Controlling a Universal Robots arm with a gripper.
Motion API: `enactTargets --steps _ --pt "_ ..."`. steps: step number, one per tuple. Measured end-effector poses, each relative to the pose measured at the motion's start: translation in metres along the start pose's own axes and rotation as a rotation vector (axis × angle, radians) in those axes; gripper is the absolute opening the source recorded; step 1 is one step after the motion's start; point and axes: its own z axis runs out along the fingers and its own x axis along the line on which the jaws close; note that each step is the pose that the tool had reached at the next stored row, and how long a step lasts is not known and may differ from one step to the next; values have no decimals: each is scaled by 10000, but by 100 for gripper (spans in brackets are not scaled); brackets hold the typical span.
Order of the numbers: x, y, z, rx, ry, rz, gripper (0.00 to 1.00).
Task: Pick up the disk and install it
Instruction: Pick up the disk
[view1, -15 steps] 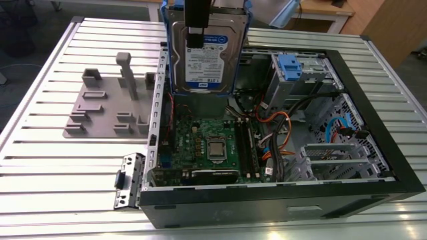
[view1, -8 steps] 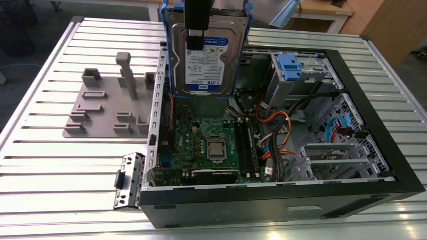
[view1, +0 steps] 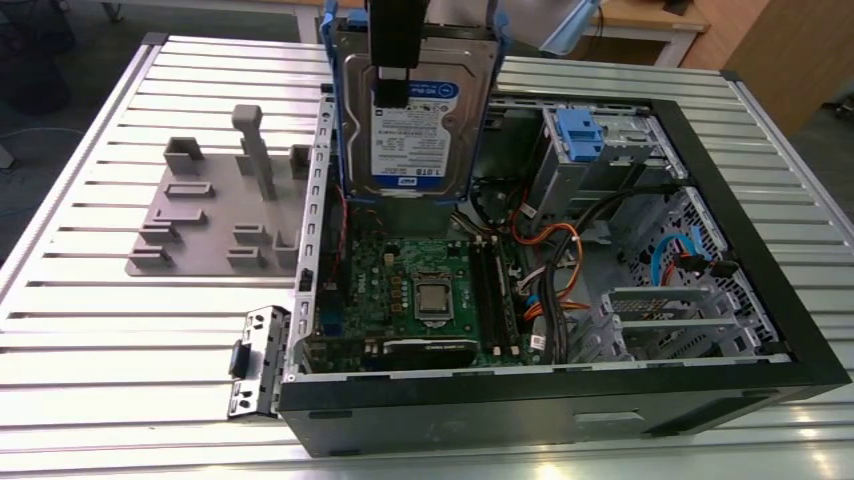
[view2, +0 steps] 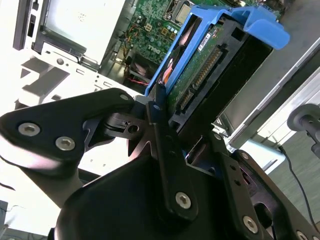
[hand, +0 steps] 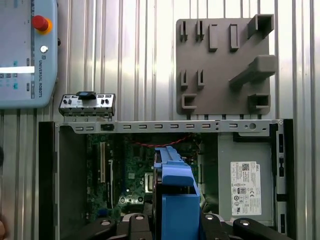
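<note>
One disk (view1: 407, 125), one gripper (view1: 396, 85), one open computer case (view1: 534, 410) and one grey fixture plate (view1: 200, 215), the last two on one ribbed metal tabletop (view1: 120, 380). You'll find the disk at top centre of the exterior view, clear of the tabletop, hanging over the upper left part of the case opening, above the motherboard (view1: 387, 280). It stands on end: long axis near vertical, labelled face toward the exterior camera, blue rails (view1: 331, 110) down both long edges. In the second wrist view, the end with the connector row faces the wrist. The gripper is clamped on the disk's two flat faces; one black finger (view1: 396, 50) runs down the labelled face. In the first wrist view, one teach pendant (hand: 25, 50) lies just beside the case.
</note>
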Motion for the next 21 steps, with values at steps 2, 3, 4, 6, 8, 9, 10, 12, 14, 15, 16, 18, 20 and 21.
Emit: enactTargets --steps 2,3,4,6,8,9,10,12,14,15,16,18,20,21 --pt "17 -1 0 -1 4 0 36" --pt "26 -2 1 -1 6 1 36" --pt "34 -3 1 0 7 0 36" --pt "51 -4 2 0 9 1 36" --pt "69 -6 3 0 12 0 36" --pt "78 -6 4 0 14 0 36" --pt "86 -7 4 0 15 0 36" --pt "103 -9 5 0 19 1 36" --pt "119 -10 6 0 21 1 36" --pt "129 -11 6 0 22 1 36" --pt "137 -12 7 0 24 1 36" --pt "155 -13 7 -1 27 1 36" --pt "172 -15 8 0 30 1 36" --pt "182 -15 9 0 31 1 36"
